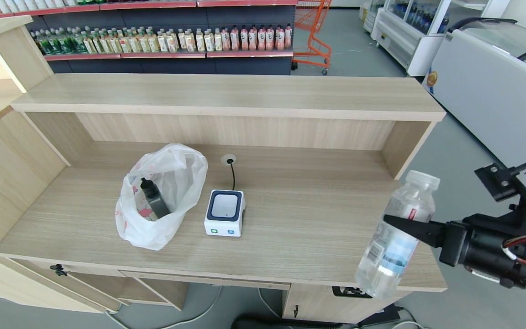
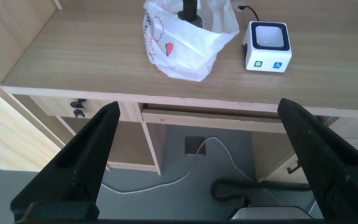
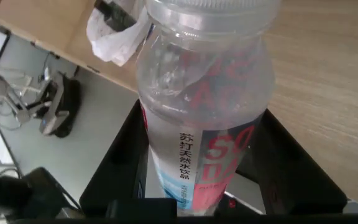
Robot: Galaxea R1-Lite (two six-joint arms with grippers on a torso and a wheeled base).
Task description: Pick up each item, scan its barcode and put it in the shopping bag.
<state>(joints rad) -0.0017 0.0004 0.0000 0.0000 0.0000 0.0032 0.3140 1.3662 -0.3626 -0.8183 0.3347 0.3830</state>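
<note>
The water bottle point(image 1: 410, 197) is being held in the air by the right claw point(image 1: 400, 226), over the front right corner of the worktop point(image 1: 318, 214). It is a clear bottle with a clear cap, and it is leaning, with the cap pointing up and away from the robot. The two black fingers point(image 3: 122, 163) are pressing on its sides around the label, so this claw is closed on the bottle. In the right wrist view the water bottle point(image 3: 207, 118) is standing between the fingers, with red and blue print on its label.

The white scanner point(image 1: 224, 212) is sitting near the middle of the worktop, well apart from the bottle, with its window facing up. A black cable point(image 1: 233, 176) is running from it to a round hole behind it. Just beside the scanner, on its left, the white shopping bag point(image 1: 130, 221) is standing open. A dark bottle point(image 1: 154, 199) is leaning inside it.

The left claw point(image 2: 197, 168) is held up in front of the worktop's front edge, with its fingers point(image 2: 82, 165) spread wide apart and gripping nothing. Beyond it, the shopping bag point(image 2: 182, 53) and the scanner point(image 2: 267, 45) are showing on the worktop point(image 2: 73, 59).

Behind the worktop, shelves of drinks point(image 1: 162, 40) are lining the wall, and an orange cart point(image 1: 312, 34) is standing in the aisle.
</note>
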